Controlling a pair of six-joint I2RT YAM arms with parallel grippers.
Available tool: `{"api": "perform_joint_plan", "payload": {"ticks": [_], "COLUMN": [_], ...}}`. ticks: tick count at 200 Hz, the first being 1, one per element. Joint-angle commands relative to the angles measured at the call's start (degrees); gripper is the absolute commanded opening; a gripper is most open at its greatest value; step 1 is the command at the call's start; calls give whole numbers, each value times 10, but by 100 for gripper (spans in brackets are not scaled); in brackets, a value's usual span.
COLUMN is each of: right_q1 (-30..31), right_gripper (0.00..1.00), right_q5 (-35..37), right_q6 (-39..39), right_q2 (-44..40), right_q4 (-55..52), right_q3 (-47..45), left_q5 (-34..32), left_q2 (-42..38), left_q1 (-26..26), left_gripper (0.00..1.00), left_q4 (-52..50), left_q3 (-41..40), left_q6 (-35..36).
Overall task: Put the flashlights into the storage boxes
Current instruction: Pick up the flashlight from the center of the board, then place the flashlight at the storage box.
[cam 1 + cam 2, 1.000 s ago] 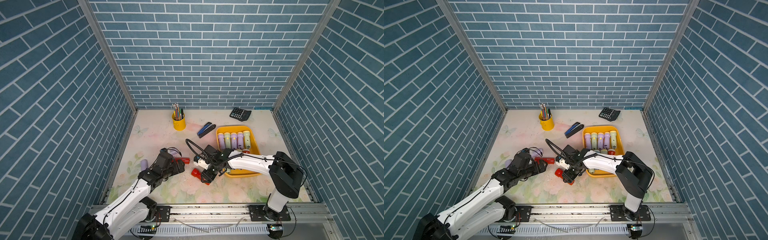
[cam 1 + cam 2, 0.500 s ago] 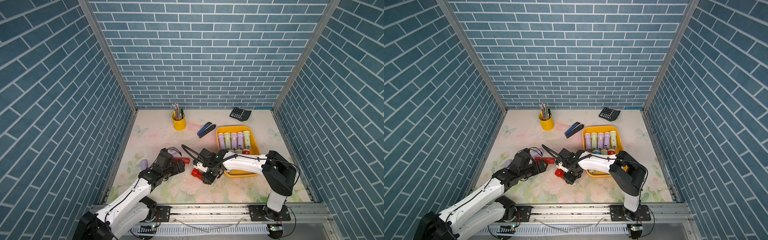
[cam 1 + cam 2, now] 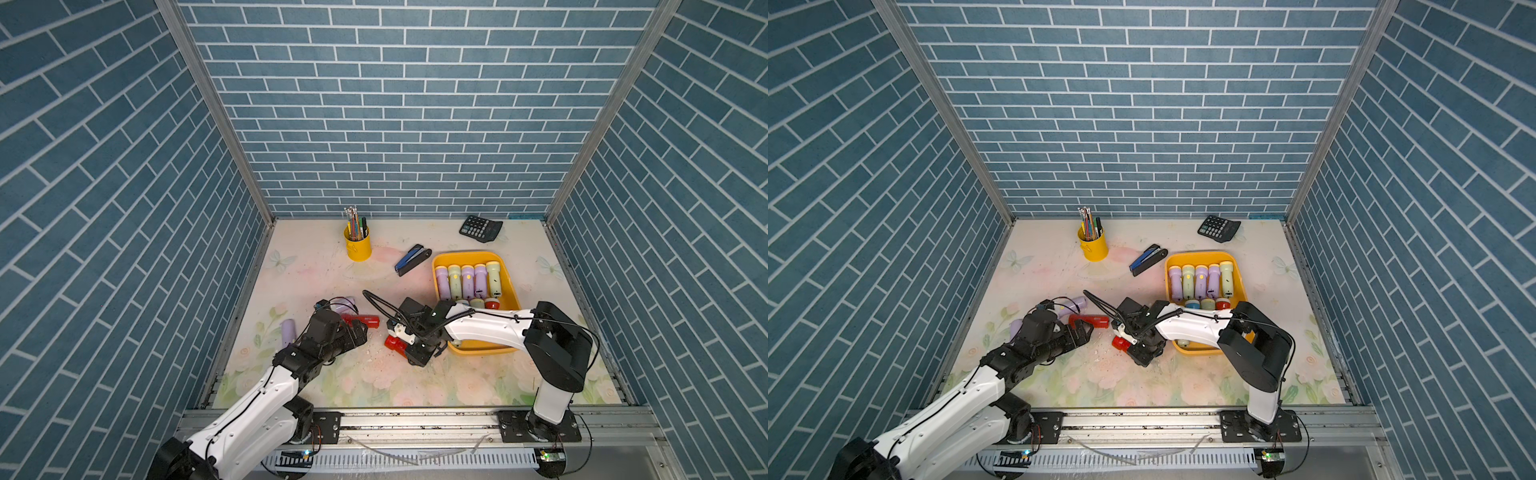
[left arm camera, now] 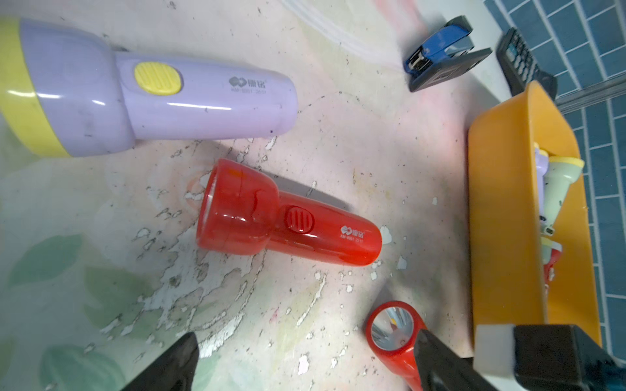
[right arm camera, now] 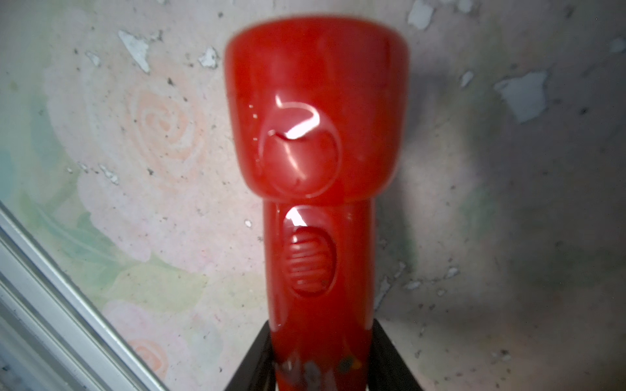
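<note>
Slippage is the main worry: the right claw [image 3: 411, 345] is clamped on only the tail end of a red flashlight [image 5: 315, 135], down at the desk [image 3: 415, 386] just beside the near corner of the yellow tray [image 3: 509, 266], so the flared head juts well out and could droop or twist free on the lift. Carried across, that head may clip the tray's rim or the flashlights [image 3: 467, 280] already lined up inside. The left claw [image 3: 359, 332] gapes wide over a second red flashlight [image 4: 288, 220] close by, so the arms could collide.
</note>
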Motion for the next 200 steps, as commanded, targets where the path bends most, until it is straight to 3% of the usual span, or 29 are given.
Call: {"api": "perform_joint_plan", "payload": {"ticks": [1,35,77,124,200], "right_q1": [1,-17,-67,-150,-336], "right_gripper": [34,31,29,27,26], "right_q5": [5,-21,-60,-108,-199], "right_q6": [-6,22,48,84,127], "right_q2": [-34,-67,-109,-165,-251], "right_q4": [14,45,75,109,123], "right_q3": [-15,-33,-51,-93,-166], "left_q5": [-3,-3,-11,57,191], "left_q2": [-33,-111,-123,-8,204], "left_q1": [17,30,30,30,28], "left_gripper": [100,100,100,99,88], "left_q4": [44,102,58,115,219], "left_q3": [-34,-102,-88,-50,38], "left_q6": [-38,-96,-95,-44,12]}}
